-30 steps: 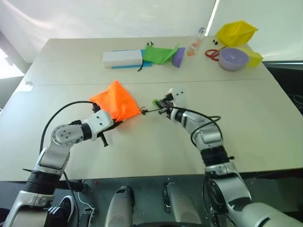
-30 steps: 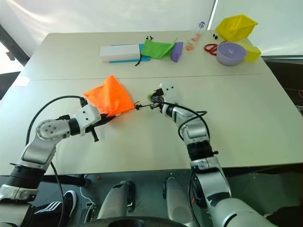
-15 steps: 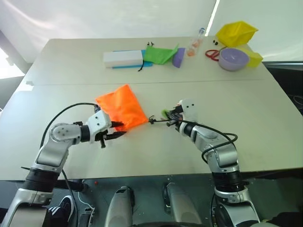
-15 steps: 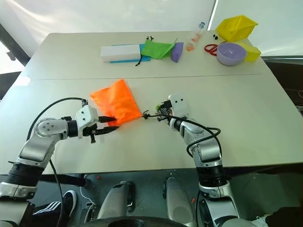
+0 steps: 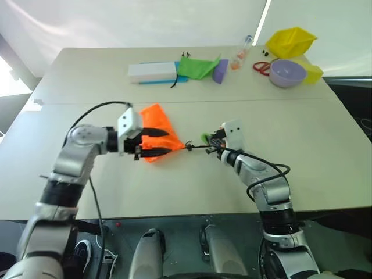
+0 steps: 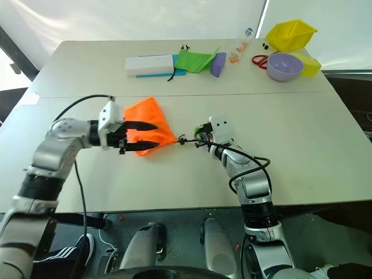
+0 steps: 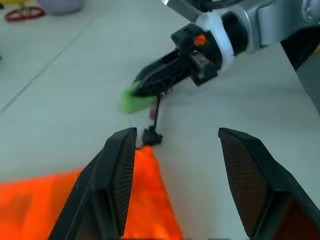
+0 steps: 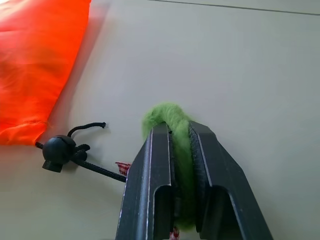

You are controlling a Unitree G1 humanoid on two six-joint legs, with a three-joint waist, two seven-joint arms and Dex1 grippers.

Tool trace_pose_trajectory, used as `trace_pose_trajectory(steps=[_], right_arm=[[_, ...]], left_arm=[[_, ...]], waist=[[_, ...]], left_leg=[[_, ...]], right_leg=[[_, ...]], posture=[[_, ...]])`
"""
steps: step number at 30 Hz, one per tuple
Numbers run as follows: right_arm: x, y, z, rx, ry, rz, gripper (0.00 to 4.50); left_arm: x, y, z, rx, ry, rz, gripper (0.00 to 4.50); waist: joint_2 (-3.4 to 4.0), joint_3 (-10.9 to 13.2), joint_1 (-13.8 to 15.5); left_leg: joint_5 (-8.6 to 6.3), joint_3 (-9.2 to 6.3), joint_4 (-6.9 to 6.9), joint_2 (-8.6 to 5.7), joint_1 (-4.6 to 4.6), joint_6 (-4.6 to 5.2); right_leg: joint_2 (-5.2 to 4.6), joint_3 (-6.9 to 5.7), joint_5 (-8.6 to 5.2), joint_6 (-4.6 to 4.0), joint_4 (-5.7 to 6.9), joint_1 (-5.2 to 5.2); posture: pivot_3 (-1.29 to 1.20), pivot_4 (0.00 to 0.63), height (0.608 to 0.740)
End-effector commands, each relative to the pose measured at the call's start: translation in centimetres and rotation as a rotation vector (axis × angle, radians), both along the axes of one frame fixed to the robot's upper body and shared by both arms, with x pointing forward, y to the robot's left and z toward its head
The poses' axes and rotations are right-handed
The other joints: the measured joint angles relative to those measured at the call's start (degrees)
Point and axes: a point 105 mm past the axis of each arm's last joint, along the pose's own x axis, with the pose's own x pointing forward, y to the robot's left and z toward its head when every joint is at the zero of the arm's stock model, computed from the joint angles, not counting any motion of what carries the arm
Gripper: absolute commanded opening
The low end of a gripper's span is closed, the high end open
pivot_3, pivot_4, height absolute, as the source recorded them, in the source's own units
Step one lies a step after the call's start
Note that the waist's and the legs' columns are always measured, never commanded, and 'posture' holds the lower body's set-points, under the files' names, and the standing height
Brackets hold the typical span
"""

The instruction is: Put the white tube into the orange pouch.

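Note:
The orange pouch (image 5: 152,119) lies flat on the table, its gathered neck toward my right gripper. My left gripper (image 5: 170,143) hovers just over the pouch's neck end, open, with nothing between its fingers (image 7: 120,170). The black cord runs from the neck through a black stopper (image 8: 57,150) to a green ring (image 8: 167,117). My right gripper (image 5: 210,142) is shut on that ring and rests low on the table. The left wrist view shows the pouch's corner (image 7: 155,210) below, and the right gripper (image 7: 145,85) beyond it. The white tube is out of view.
Along the far edge stand a white box (image 5: 152,71), a green cloth pouch (image 5: 196,67), a purple piece (image 5: 219,70), a small bottle (image 5: 241,52), red scissors (image 5: 260,65), a purple bowl (image 5: 286,72) and yellow containers (image 5: 290,39).
My left gripper has let go of the pouch's near edge, opened, risen and swung right over the neck. The pouch settled flat. The right gripper drew back with the ring.

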Motion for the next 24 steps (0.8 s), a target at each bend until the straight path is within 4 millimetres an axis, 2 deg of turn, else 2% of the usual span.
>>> trace_pose_trajectory(steps=[1,3,8,10,17,24], right_arm=[[0.3,0.3,0.7,0.002,-0.041,-0.008,0.0],[0.4,0.4,0.6,0.002,-0.046,-0.011,0.0],[0.6,0.6,0.7,0.001,-0.06,-0.023,0.0],[0.7,0.6,0.6,0.001,-0.063,-0.028,0.0],[1.0,0.2,0.8,0.005,-0.075,-0.056,0.0],[1.0,0.4,1.0,0.006,-0.082,-0.06,0.0]], left_arm=[[1.5,-2.1,-0.8,-0.002,0.033,-0.032,2.76],[2.3,-3.4,-1.5,0.028,0.034,-0.063,2.76],[3.4,-5.1,-2.5,0.15,0.039,-0.158,2.76],[3.9,-4.8,-3.2,0.23,0.019,-0.158,2.76],[4.5,-4.9,-3.8,0.311,0.001,-0.185,2.76],[4.5,-5.5,-4.4,0.291,0.026,-0.178,2.76]], waist=[[0.0,0.0,-0.04],[0.0,0.0,-0.08],[-0.01,0.0,-0.28],[-0.01,0.0,-0.28],[-0.01,0.0,-0.22],[-0.01,0.0,-0.1]], left_leg=[[0.0,0.0,0.0,0.0,0.02,0.0],[0.0,-0.02,-0.01,0.0,0.0,0.01],[0.0,-0.08,-0.07,0.01,0.0,0.01],[0.0,-0.11,-0.06,0.01,0.0,0.01],[0.0,-0.1,-0.05,0.0,-0.04,0.01],[0.0,-0.1,-0.03,0.0,-0.05,0.01]], right_leg=[[0.0,0.0,0.0,0.0,0.0,0.02],[0.03,0.01,0.01,0.0,0.0,0.02],[0.12,0.02,0.0,0.01,0.02,0.0],[0.13,0.01,0.0,0.01,0.02,0.0],[0.11,0.02,0.0,0.01,0.01,0.0],[0.1,0.02,0.0,0.01,0.01,0.0]], posture=[[0.0,0.15,0.74],[0.0,0.15,0.74],[0.0,0.15,0.74],[0.0,0.15,0.74],[0.0,0.15,0.74],[0.0,0.15,0.74]])
